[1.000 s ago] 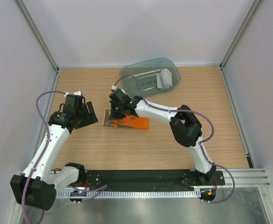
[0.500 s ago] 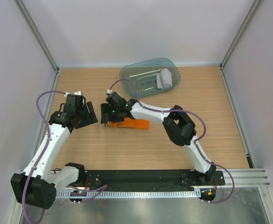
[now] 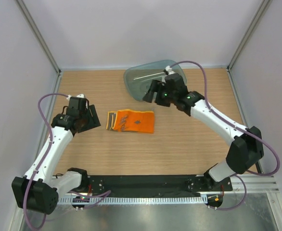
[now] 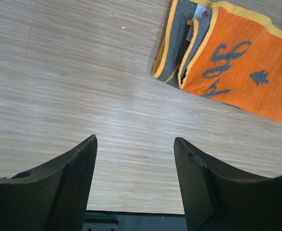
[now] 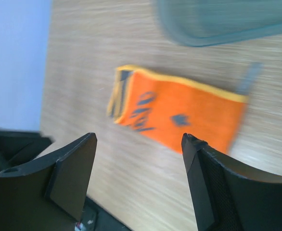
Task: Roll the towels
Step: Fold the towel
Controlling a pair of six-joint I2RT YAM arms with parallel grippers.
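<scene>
- Top external view: you can see the folded orange towel (image 3: 131, 121), soft terry cloth with yellow edging and dark print, lying flat on the light wooden table (image 3: 189, 144). It lies between the two arms and touches neither.
- The left gripper (image 3: 89, 119) hangs just left of the towel. The right gripper (image 3: 151, 92) is well behind it, at the near rim of the translucent teal plastic tray (image 3: 134, 79).
- Left wrist view: your left gripper (image 4: 135, 149) has its black fingers (image 4: 59, 183) spread wide with only bare table (image 4: 59, 72) between them. The orange towel (image 4: 242, 72) sits ahead and to the right, its layered grey and yellow edges facing the camera.
- Right wrist view: it is blurred, but the right gripper (image 5: 140, 144) clearly has its fingers (image 5: 213, 187) apart and holds nothing. The orange towel (image 5: 179, 115) lies on the wood beyond them, with the tray (image 5: 218, 24) at the top edge.
</scene>
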